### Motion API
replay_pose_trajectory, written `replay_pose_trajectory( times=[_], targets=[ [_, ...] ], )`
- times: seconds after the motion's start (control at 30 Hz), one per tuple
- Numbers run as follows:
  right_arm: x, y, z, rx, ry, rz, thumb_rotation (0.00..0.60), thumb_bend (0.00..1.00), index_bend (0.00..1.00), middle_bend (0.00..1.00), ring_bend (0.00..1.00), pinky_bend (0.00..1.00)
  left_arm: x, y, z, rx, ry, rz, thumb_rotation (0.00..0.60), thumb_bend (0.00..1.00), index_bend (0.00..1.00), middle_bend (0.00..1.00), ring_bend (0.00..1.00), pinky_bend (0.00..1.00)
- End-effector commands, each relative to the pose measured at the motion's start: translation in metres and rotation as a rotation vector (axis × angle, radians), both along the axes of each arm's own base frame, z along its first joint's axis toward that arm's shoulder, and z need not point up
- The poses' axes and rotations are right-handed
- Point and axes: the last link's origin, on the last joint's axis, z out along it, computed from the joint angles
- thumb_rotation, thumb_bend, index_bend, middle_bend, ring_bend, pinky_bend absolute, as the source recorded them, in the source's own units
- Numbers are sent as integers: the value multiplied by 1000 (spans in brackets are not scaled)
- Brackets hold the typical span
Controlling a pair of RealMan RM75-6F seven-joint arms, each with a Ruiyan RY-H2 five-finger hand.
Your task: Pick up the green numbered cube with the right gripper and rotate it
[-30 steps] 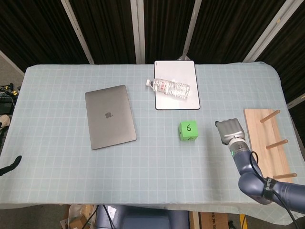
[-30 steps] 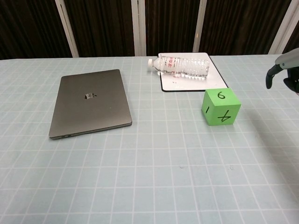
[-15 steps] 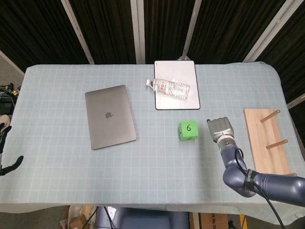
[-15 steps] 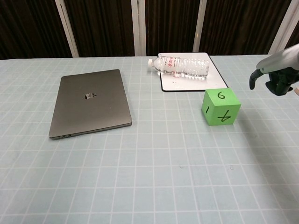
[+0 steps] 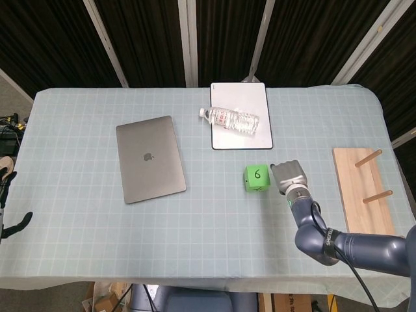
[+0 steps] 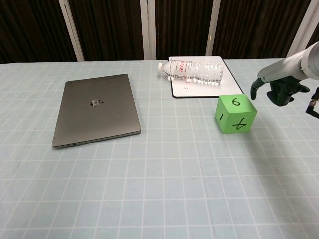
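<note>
The green numbered cube [image 5: 257, 178] sits on the table right of centre, showing a 6 on top; in the chest view the cube [image 6: 235, 113] also shows a 1 and a 4 on its front faces. My right hand [image 5: 288, 177] hovers just right of the cube, a small gap away. In the chest view the right hand [image 6: 276, 87] hangs with dark fingers pointing down, apart, holding nothing. Dark fingers of my left hand [image 5: 14, 222] show at the far left edge, off the table; their pose is unclear.
A closed grey laptop [image 5: 150, 158] lies left of centre. A plastic water bottle [image 5: 231, 119] lies on a white board [image 5: 255, 133] behind the cube. A wooden peg rack [image 5: 356, 195] sits at the right edge.
My right hand has moved left across the table, from near the wooden rack to just beside the cube. The cube has not moved.
</note>
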Motion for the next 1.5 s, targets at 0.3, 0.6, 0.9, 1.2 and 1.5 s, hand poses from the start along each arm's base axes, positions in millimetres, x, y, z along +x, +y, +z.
replay_pose_trajectory(
  times=[0.3,0.6,0.9,1.2,1.5],
  targets=[
    [7,-4,-2,3,-23,4,600,851,190,833,870,748,0,1,-1,-1,4,3,600,315,96,0,0,0],
    [14,-6,-3,19,-57,10,600,851,190,833,870,749,1,1,-3,-7,7,4,600,315,96,0,0,0],
    [24,-9,-11,43,-86,23,600,851,190,833,870,748,1,1,-2,-5,5,5,600,315,96,0,0,0],
    [35,-9,-22,68,-95,56,600,852,190,833,870,749,0,2,-2,-5,5,6,600,315,96,0,0,0],
    [53,0,-36,124,-86,101,600,852,189,833,870,749,0,2,-2,-7,6,7,600,315,96,0,0,0]
  ],
)
